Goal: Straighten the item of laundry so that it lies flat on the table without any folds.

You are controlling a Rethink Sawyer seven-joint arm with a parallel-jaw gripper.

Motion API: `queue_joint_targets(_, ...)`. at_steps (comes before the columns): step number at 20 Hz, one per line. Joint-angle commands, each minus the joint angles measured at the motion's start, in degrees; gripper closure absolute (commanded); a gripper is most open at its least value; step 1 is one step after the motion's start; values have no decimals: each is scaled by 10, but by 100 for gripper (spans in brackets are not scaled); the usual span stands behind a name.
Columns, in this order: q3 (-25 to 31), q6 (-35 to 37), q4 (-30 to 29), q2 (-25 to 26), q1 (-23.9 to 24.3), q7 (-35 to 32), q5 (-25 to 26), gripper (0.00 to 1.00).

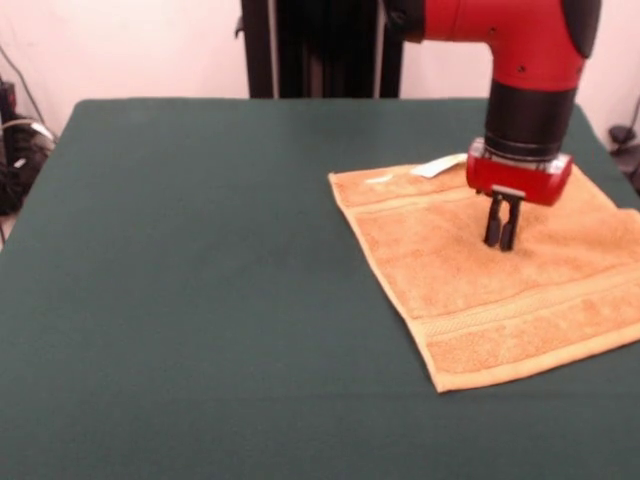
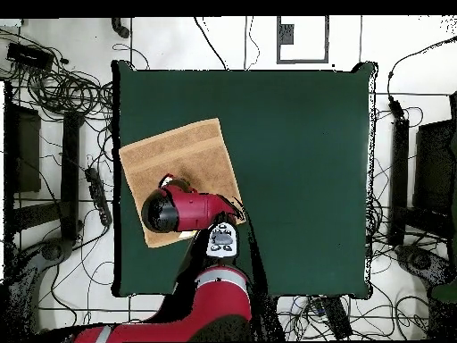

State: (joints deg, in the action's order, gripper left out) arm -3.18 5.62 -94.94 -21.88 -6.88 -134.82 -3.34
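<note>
The towel (image 1: 490,275) is found spread open on the dark green surface (image 1: 200,300), lying toward one side and turned at an angle to the edges; in the front view its right part is cut off by the picture's border. Woven bands are seen near two opposite edges, and a small white tag (image 1: 438,165) projects from the far edge. A raised ripple is evident at the towel's right side in the front view, and the area beneath the arm is hidden in the overhead view. The gripper (image 1: 502,235) is positioned over the middle of the cloth, its tips at or just above the pile; contact cannot be confirmed. The jaws are seen drawn close together, with nothing held between them. It is judged that the task is largely complete: the ripple remains to be smoothed out. The surface is otherwise bare. Cables (image 2: 67,89) and dark equipment are noted on the floor around it, and a pale wall stands behind the pedestal.
</note>
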Motion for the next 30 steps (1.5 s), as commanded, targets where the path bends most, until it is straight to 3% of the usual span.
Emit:
queue_joint_targets(1, 8, -37, -21, 33, 23, -85, -12, 100)
queue_joint_targets(12, -7, -44, -57, 13, 8, -110, -20, 100)
queue_joint_targets(16, -25, -32, -139, -67, -2, -126, -15, 100)
queue_joint_targets(19, -17, -52, -220, -122, 17, -129, 2, 100)
queue_joint_targets(24, -9, -123, -307, -145, 56, -110, 53, 100)
queue_joint_targets(25, -11, -147, -319, -143, 62, -102, 64, 0)
queue_joint_targets(30, -24, -250, -350, -119, 103, -91, 141, 0)
